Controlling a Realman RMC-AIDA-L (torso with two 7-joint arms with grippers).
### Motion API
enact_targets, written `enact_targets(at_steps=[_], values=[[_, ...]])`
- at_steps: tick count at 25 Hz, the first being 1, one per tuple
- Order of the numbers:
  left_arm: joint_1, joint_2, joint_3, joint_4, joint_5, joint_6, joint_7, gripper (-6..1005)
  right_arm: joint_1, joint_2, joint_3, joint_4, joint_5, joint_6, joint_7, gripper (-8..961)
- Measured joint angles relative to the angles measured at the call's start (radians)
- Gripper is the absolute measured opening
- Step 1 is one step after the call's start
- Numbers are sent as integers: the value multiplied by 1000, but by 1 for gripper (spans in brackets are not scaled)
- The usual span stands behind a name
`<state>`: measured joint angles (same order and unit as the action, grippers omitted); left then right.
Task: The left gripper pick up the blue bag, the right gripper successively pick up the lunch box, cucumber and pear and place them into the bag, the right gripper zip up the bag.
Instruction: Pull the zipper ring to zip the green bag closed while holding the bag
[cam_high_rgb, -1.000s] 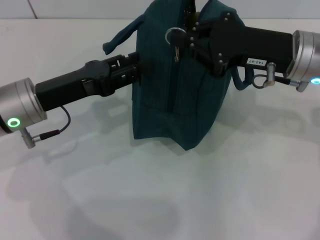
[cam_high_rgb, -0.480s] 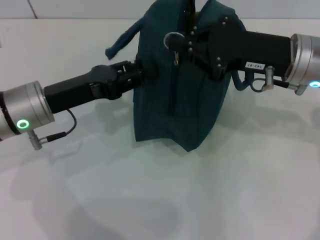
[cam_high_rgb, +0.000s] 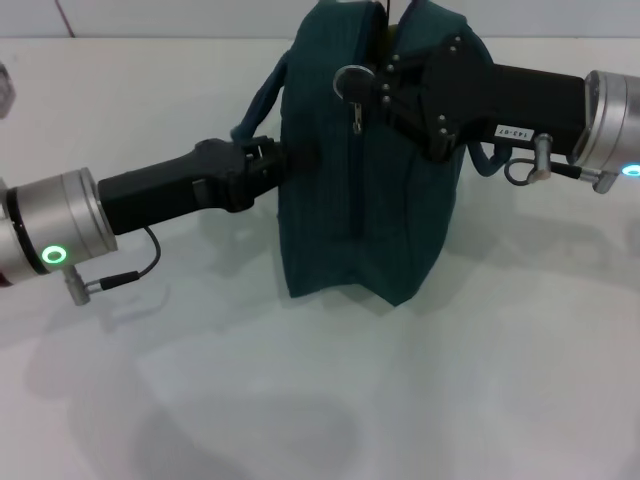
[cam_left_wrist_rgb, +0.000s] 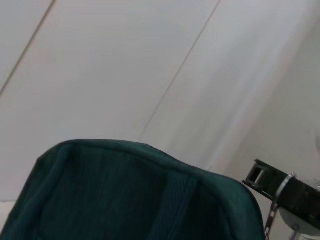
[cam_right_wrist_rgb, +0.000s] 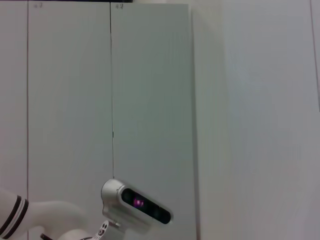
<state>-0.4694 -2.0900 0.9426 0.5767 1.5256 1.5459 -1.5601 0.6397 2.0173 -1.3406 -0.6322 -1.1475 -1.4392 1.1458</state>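
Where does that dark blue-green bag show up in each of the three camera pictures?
Head view: the blue bag stands upright at the centre, between both arms.
Left wrist view: its top edge fills the lower part of the picture.
Right wrist view: not in it; wall panels and a white robot part show.
Shared landmark: the metal zipper pull, seen again in the left wrist view.

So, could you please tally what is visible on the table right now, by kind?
Blue bag: 1
Left gripper: 1
Right gripper: 1
Lunch box, cucumber, pear: 0 visible
Total: 3
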Motion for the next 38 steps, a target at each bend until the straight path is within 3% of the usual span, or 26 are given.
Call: enact_targets(at_steps=[12, 23, 38], values=[[-2, 2, 58, 1, 2, 2, 34, 75, 1, -11, 54, 0, 0, -11, 85, 10], [6, 2, 126, 8, -3, 22, 44, 59, 21, -29, 136, 80, -9, 5, 321, 11], [71, 7, 123, 7, -4, 155, 89, 58, 32, -28, 153, 114, -10, 168, 328, 12]])
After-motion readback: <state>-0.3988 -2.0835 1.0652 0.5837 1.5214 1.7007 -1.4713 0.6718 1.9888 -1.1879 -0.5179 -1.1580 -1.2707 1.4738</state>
